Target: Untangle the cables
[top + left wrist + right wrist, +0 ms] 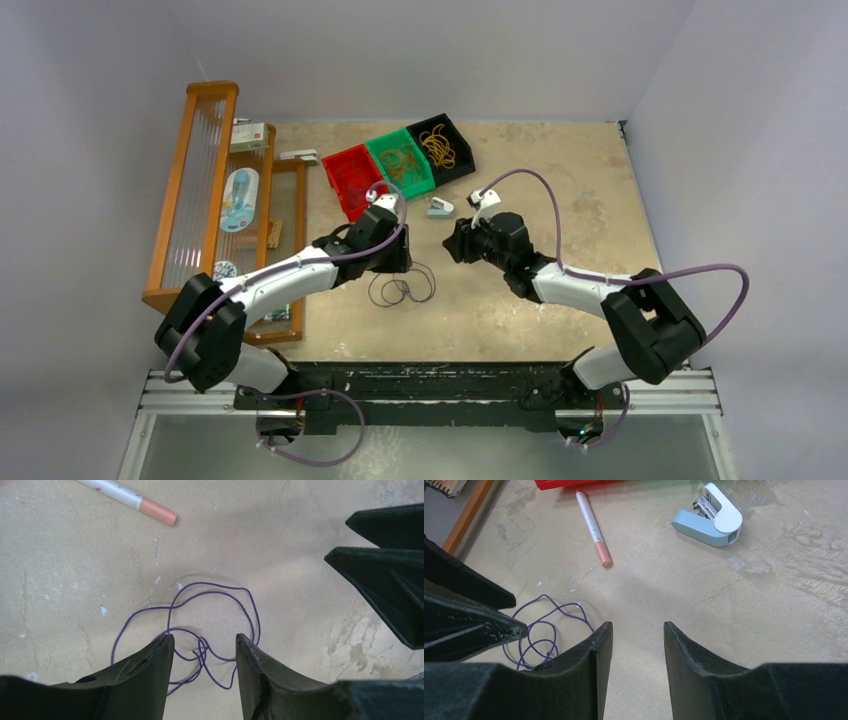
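My left gripper (204,637): jaws apart, empty, above the knot.
My right gripper (637,626): apart, empty.
Cable (201,650): thin, light, limp, I judge; take an outer loop.

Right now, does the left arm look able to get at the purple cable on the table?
Probably yes: the left arm's fingers stand open directly over the tangled purple cable, with nothing between them and it; the right arm's fingers sit off to one side.
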Robot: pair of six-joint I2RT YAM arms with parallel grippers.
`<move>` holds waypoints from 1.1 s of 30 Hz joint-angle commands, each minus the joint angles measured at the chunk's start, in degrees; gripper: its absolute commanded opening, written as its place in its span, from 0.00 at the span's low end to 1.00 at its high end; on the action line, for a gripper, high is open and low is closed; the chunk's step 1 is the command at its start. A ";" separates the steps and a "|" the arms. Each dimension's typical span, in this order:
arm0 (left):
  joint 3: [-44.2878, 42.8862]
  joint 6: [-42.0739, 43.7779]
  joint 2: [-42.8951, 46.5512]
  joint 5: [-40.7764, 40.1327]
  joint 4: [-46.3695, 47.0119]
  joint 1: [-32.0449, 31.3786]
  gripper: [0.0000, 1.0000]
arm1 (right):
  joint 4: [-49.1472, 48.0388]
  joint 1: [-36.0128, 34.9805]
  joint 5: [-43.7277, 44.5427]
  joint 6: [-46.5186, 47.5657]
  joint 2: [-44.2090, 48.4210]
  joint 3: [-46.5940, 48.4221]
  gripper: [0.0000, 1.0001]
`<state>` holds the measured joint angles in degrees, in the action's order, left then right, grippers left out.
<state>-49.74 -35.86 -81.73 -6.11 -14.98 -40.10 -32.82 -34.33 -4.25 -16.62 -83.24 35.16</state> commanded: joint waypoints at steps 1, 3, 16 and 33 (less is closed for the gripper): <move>1.15 -4.21 1.24 1.63 0.08 -2.01 0.47 | -1.76 0.26 -0.66 -2.67 -0.29 1.96 0.45; 1.02 -5.81 0.72 0.71 -0.68 -2.78 0.45 | -2.14 0.31 -0.82 -3.32 -0.42 1.65 0.45; 1.77 -7.80 -3.89 -1.14 -0.07 -5.19 0.41 | -2.15 0.31 -1.45 -3.90 0.09 0.80 0.45; 0.50 -5.85 -7.56 -1.62 1.04 -5.50 0.15 | -2.91 0.27 -1.77 -4.46 0.07 0.43 0.44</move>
<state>-47.75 -42.78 -88.73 -6.33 -15.33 -45.19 -32.91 -34.33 -5.56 -20.47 -83.35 35.16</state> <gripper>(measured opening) 0.218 0.445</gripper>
